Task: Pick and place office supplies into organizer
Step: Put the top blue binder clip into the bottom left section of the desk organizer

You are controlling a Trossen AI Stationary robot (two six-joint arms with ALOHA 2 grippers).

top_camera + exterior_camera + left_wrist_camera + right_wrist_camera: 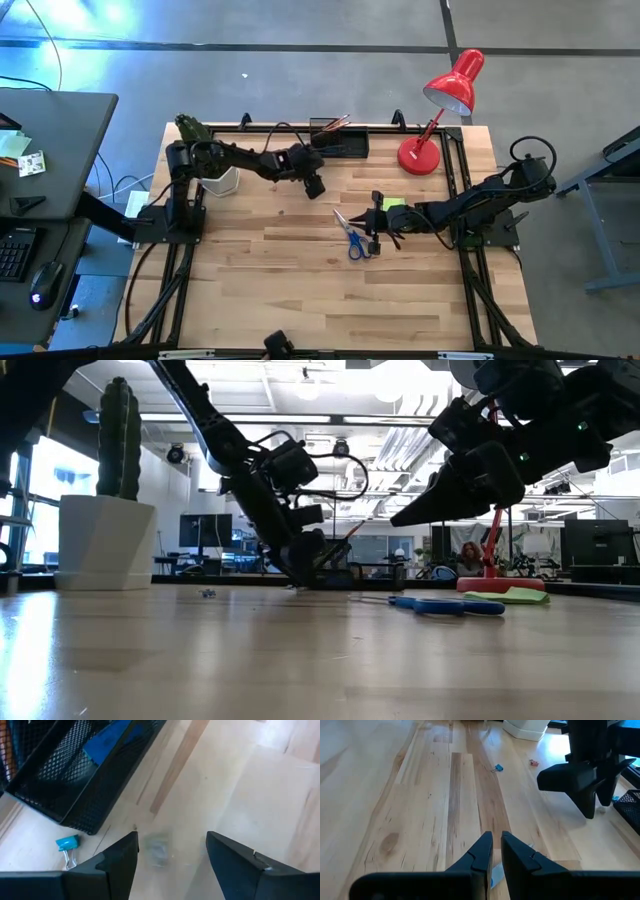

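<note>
Left gripper (172, 852) is hovering partly open over bare table just beside the organizer (75, 785), a blue clip (66, 843) lying near its corner. Right gripper (492, 847) is sitting nearly closed, holding nothing, over the scissors (356, 240), with the sticky pad (392, 204) and lamp (440, 110) behind it.

Counter (300, 280): we see pale wood planks.
Organizer (340, 143): black mesh tray at the counter's far edge.
Lamp (420, 157): red base right of the organizer.
Cactus pot (222, 180): left of the organizer.
Scissors (355, 238): nearer than the organizer, beside a sticky-note pad (392, 204).
Binder clip (66, 843): just beside the organizer.
</note>
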